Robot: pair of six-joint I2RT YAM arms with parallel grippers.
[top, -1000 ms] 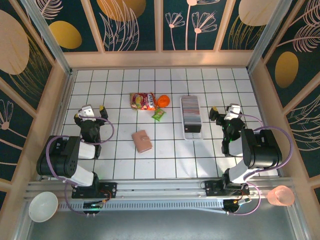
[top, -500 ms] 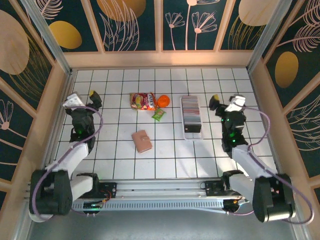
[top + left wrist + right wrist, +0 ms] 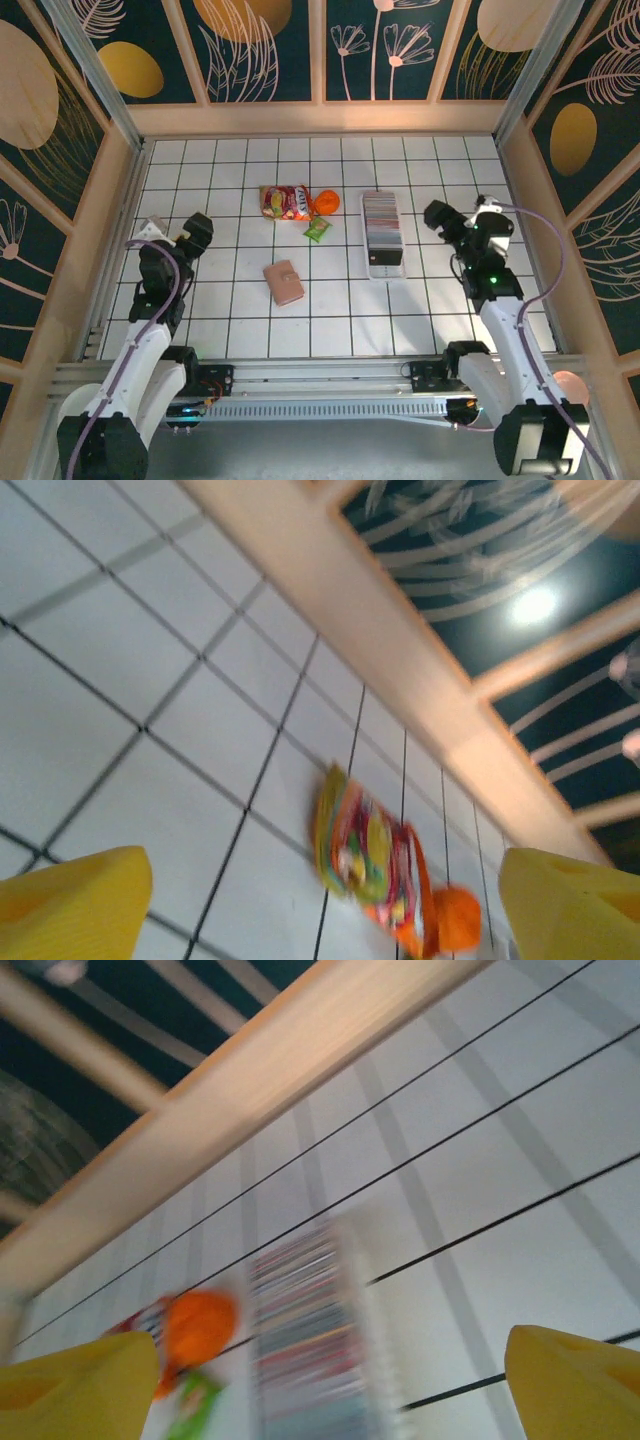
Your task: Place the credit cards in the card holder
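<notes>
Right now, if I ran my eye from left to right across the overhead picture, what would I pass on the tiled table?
Open left gripper → small salmon-pink leather-like card holder → round orange packet → long white rectangular tray with its striped row of thin plastic credit cards → open right gripper.

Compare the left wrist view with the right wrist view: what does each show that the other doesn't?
Left wrist: the multicoloured snack packet face-on, a lamp glare on the dark wall, and the left gripper, jaws apart. Right wrist catches at most a reddish sliver of that packet. Right wrist: the credit cards in their white tray, a small green packet, and the right gripper, jaws apart. Both: the orange item, the white tiled table, the wooden rail.
</notes>
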